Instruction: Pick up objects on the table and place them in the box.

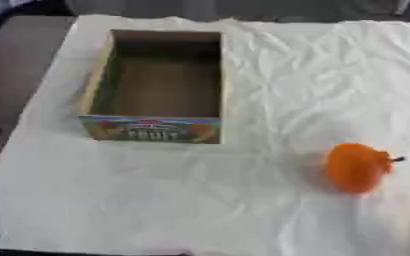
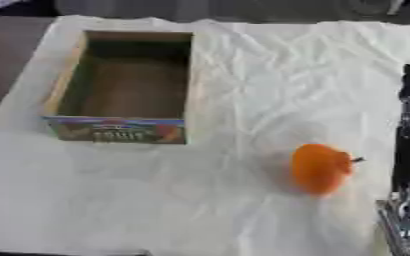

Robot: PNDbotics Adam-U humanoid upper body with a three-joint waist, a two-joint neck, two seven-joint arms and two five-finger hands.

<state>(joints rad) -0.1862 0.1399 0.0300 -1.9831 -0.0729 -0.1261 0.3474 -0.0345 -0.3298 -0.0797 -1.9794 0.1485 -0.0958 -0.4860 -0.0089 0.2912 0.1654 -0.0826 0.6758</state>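
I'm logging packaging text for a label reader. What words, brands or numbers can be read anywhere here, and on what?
"FRUIT": large pale letters on the printed front panel of the box, blurred, so this is a likely reading only.
Smaller red print above that word: too blurred to read.
Orange fruit and white cloth: no text.

An open cardboard box [image 1: 156, 85] with a colourful printed front panel stands upright, its brown inside bare. An orange, roundish object [image 1: 357, 167] with a short dark stem pointing away from the box lies well apart from it, nearer and to its right.
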